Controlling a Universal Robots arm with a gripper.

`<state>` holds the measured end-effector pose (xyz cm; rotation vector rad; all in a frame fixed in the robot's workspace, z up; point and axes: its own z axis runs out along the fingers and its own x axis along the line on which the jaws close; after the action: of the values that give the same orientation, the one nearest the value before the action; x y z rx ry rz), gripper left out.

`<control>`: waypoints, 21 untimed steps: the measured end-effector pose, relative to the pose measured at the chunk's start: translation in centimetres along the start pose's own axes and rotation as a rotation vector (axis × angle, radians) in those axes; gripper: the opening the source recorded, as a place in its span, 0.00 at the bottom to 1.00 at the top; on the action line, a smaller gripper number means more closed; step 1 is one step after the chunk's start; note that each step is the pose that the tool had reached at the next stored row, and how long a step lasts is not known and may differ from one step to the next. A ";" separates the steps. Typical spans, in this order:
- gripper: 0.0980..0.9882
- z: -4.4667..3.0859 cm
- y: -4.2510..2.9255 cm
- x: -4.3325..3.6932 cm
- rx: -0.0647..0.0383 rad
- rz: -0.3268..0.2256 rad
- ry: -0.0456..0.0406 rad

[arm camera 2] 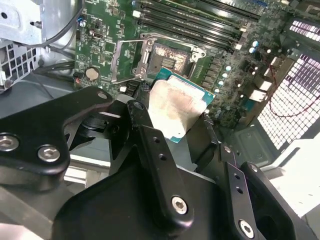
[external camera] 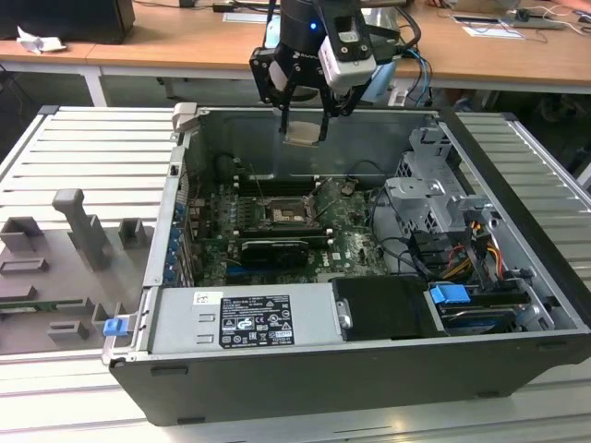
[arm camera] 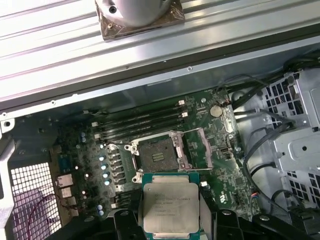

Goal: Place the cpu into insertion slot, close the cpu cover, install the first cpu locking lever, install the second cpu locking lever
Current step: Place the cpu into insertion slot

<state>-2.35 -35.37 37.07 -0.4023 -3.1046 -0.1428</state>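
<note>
In the exterior view my gripper (external camera: 304, 129) hangs above the open computer case, shut on the cpu (external camera: 303, 132), a flat square chip with a pale metal top. Both wrist views show the cpu (arm camera 2: 175, 107) (arm camera: 171, 207) clamped by its edges between the black fingers (arm camera 2: 142, 117). Below it on the green motherboard lies the insertion slot (external camera: 282, 214) (arm camera 2: 170, 57) (arm camera: 156, 155), a square dark-centred socket with nothing in it. The cpu cover (arm camera 2: 127, 60) (arm camera: 197, 147), a thin metal frame, stands flipped open beside the socket. The chip is well above the board and apart from the socket.
Long black memory slots (arm camera: 140, 122) run beside the socket. A black slatted card (external camera: 272, 249) lies on its near side. The grey power supply (external camera: 240, 318) fills the case front. A drive cage (external camera: 425, 198) with cables stands on the exterior view's right. Grey fixtures (external camera: 83, 235) sit outside the case.
</note>
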 end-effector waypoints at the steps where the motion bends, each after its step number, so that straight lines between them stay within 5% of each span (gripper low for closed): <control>1: 0.49 0.00 0.00 0.00 0.000 0.007 -0.0007; 21: 0.49 0.70 -0.12 0.20 -0.003 0.205 -0.0170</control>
<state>-2.57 -35.37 36.37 -0.7213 -3.0544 -0.1432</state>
